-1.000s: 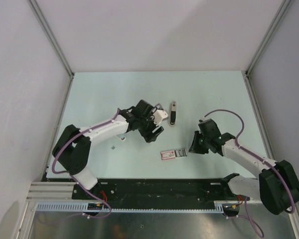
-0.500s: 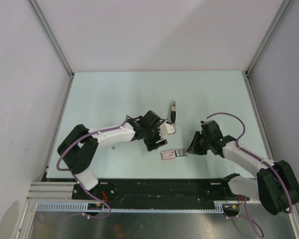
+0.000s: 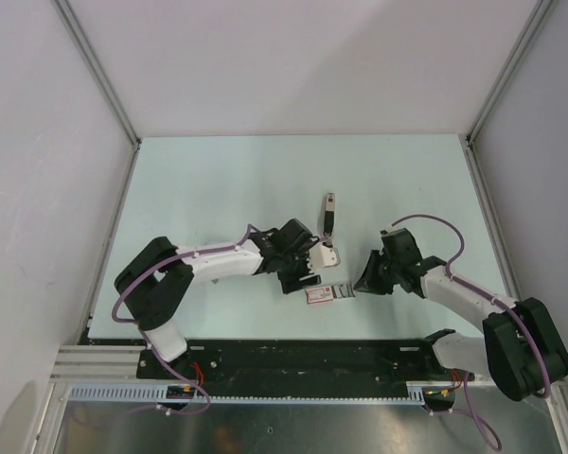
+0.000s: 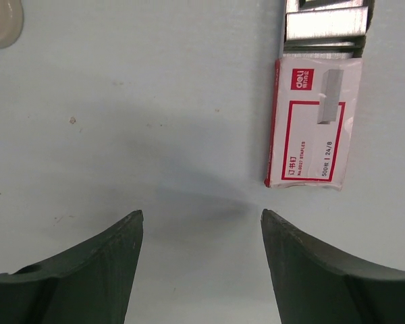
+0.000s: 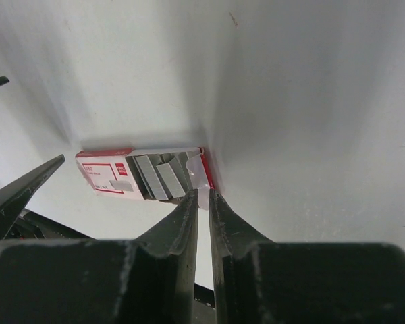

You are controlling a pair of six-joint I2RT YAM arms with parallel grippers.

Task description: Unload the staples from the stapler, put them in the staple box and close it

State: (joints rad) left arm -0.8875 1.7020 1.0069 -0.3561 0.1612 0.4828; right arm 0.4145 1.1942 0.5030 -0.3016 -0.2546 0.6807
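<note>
Your left gripper [image 4: 201, 216] hangs spread wide over the table [image 4: 121, 135], holding nothing, and your right gripper [image 5: 202, 197] is pressed almost together at the open flap of the staple box [image 5: 111, 177]. You have the stapler [image 3: 328, 216] lying just beyond the left gripper with nothing visibly emptied from it, so I judge the unloading is yet to be done.

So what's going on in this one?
Two robot arms are meant to empty a stapler. The slim black stapler lies on the pale table, and neither gripper holds it. The left gripper hangs open over bare table beside a red-and-white cardboard staple box. The right gripper, fingers nearly together, sits at the box's open end, where silvery staple strips show. Whether it pinches the flap is unclear.
</note>
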